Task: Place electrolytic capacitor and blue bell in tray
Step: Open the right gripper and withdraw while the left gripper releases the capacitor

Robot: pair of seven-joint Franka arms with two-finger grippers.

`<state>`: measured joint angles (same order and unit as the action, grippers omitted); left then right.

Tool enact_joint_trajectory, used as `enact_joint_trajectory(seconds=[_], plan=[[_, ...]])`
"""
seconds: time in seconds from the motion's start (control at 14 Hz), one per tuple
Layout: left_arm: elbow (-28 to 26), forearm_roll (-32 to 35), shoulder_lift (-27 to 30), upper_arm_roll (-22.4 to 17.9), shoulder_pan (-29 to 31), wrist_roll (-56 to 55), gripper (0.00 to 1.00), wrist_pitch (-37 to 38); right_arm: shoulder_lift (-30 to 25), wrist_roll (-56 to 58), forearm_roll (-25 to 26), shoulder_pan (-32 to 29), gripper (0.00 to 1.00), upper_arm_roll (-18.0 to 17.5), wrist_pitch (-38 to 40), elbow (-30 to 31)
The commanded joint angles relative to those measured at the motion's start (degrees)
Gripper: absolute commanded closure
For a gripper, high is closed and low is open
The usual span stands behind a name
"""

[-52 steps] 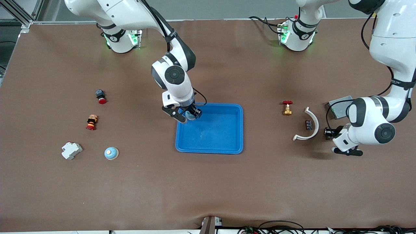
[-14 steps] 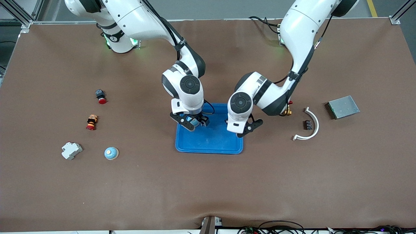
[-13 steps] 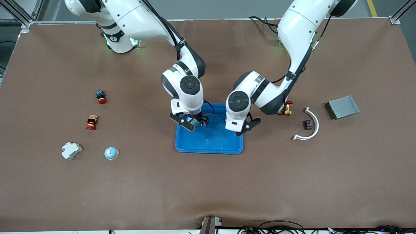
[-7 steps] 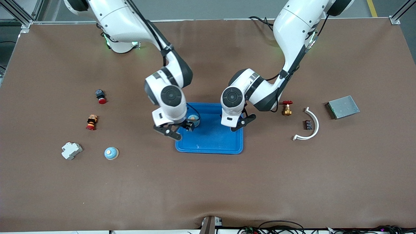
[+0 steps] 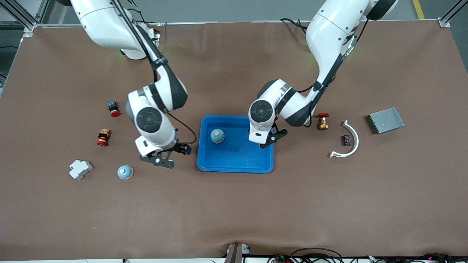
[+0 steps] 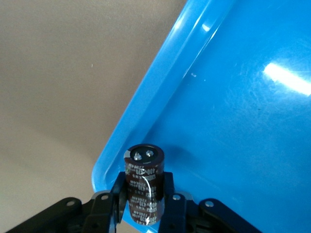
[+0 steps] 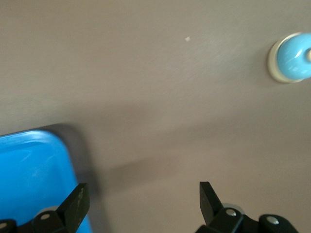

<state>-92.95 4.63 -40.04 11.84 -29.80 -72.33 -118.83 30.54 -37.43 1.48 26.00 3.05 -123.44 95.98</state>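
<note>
The tray (image 5: 235,160) sits at the middle of the counter (image 5: 234,212), and one blue bell (image 5: 217,136) already stands upright inside it, toward the right arm's end. You will find the electrolytic capacitor (image 6: 144,183) clamped between the fingers of the left hand (image 5: 266,140) — the left wrist view shows the dark cylinder upright in the grip, over the tray's rim at a corner. In the front view the left hand hangs over the tray's edge at the left arm's end. The right hand (image 5: 165,157) is spread wide and holds nothing; it hangs over the bare counter just beside the tray, between the tray and a second blue bell (image 5: 125,172) that stands on the counter. Note the other parts toward the right arm's end: a white block (image 5: 80,169), a red-tipped stack (image 5: 103,137) and a red-capped button (image 5: 113,108). Toward the left arm's end lie a red-handled brass valve (image 5: 323,121), a white curved strip (image 5: 348,140) — with a small dark part (image 5: 346,140) inside its arc — and a grey metal box (image 5: 386,120).
</note>
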Motion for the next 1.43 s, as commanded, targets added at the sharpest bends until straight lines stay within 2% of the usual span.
enact_joint_trajectory(seconds=[0.0, 0.36, 0.64, 0.71, 0.86, 0.93, 1.0, 1.21, 1.36], plan=[[-0.21, -0.41, 0.05, -0.42, -1.31, -2.19, 0.99, -0.52, -4.17, 6.20, 0.99, -3.57, 0.00, -1.03, -2.86, 5.96], [-0.21, -0.32, -0.12, -0.42, -1.66, -2.82, 0.96, -0.52, -4.26, 19.39, 0.99, -11.13, 0.00, -1.11, -4.44, 6.23], [-0.39, -0.23, -0.21, -0.42, -1.66, -2.82, 0.80, -0.44, -3.65, 28.36, 0.90, -15.97, 0.00, -1.11, -10.23, 7.64], [-0.39, -0.32, -0.21, -0.42, -1.66, -2.82, 0.75, -0.44, -3.04, 29.42, 0.90, -16.59, 0.00, -1.11, -11.03, 7.64], [-0.30, -0.15, -0.47, -0.42, -1.66, -2.82, 0.51, -0.44, -1.54, 32.67, 0.81, -18.34, 0.00, -1.11, -13.92, 7.64], [-0.30, -0.06, -0.48, -0.42, -1.66, -2.82, 0.31, -0.44, -0.93, 33.90, 0.81, -19.13, 0.00, -1.11, -15.24, 7.55], [-0.21, -0.06, -0.39, -0.42, -1.66, -2.82, 0.00, -0.44, 0.04, 34.79, 0.72, -19.84, 0.00, -1.20, -16.56, 7.46], [0.92, 0.56, 0.75, -0.59, -2.28, -2.12, 0.00, 0.44, 1.36, 36.82, 0.02, -20.63, 0.00, -1.29, -17.89, 7.20], [2.24, 2.22, 2.33, -0.77, -1.75, -0.02, 0.00, 3.93, 2.59, 36.90, -0.07, -21.16, 0.00, -1.38, -18.77, 6.67]])
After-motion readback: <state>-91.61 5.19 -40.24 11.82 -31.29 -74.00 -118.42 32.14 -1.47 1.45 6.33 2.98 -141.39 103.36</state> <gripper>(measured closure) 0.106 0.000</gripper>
